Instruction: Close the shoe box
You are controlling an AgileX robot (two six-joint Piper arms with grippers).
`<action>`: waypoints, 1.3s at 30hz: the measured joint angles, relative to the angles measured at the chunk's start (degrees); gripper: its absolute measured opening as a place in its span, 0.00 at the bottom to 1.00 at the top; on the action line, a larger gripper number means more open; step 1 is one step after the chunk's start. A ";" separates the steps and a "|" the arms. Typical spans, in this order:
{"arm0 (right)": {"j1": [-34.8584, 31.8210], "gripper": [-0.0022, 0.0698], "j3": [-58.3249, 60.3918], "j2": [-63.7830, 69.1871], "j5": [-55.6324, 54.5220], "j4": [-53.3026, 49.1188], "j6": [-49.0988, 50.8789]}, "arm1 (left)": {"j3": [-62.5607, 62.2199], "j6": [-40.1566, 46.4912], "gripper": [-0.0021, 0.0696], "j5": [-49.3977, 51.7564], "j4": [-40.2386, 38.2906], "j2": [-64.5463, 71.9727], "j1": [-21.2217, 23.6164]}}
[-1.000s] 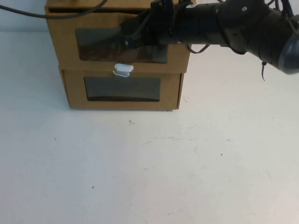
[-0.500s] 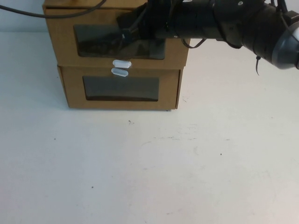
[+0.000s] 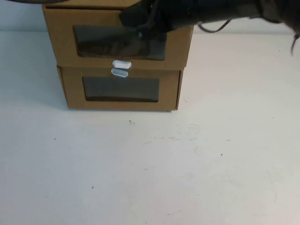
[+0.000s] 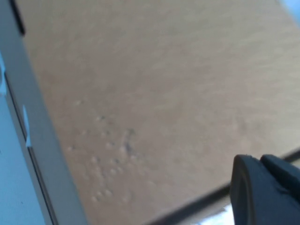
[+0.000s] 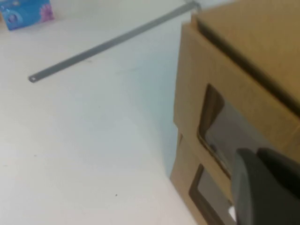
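The shoe box [image 3: 61, 42] is the upper of two stacked brown cardboard boxes. It has a wide clear window and a small white tab [image 3: 122, 63] at its front's bottom edge. Its front stands about flush with the box below. My right gripper [image 3: 129, 19] is shut and empty, at the window's upper edge, and the arm reaches in from the upper right. In the right wrist view the gripper [image 5: 257, 157] hangs before the shoe box [image 5: 192, 93]. My left gripper [image 4: 258, 161] is shut, close against a cardboard face [image 4: 154, 84]. It is out of the high view.
The lower cardboard box [image 3: 72, 91] has its white tab [image 3: 119, 72] at its front's top edge. The white table [image 3: 150, 168] spreads in front. In the right wrist view a metal strip [image 5: 112, 42] and a blue packet [image 5: 28, 11] lie on the table.
The shoe box's front has slid back from overhanging the lower box to about flush with it. My right arm has moved up and back with it.
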 joint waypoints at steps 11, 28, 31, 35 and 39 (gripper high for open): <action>-11.49 0.01 0.00 -16.67 15.53 -9.96 20.98 | 2.11 2.10 0.03 1.92 0.00 -17.22 0.00; -14.19 0.01 12.06 -38.29 22.04 -23.18 34.17 | 43.36 5.60 0.03 -2.55 1.23 -49.26 0.00; -14.32 0.01 21.43 -45.02 15.81 -23.43 35.49 | 53.58 5.70 0.03 -10.77 1.90 -57.62 0.00; -14.32 0.01 36.68 -55.66 3.79 -24.89 35.97 | 67.63 5.39 0.03 -23.64 2.00 -69.23 0.00; -14.35 0.01 52.84 -68.61 -7.26 -25.80 36.16 | 79.79 3.25 0.03 -32.89 2.00 -80.93 0.00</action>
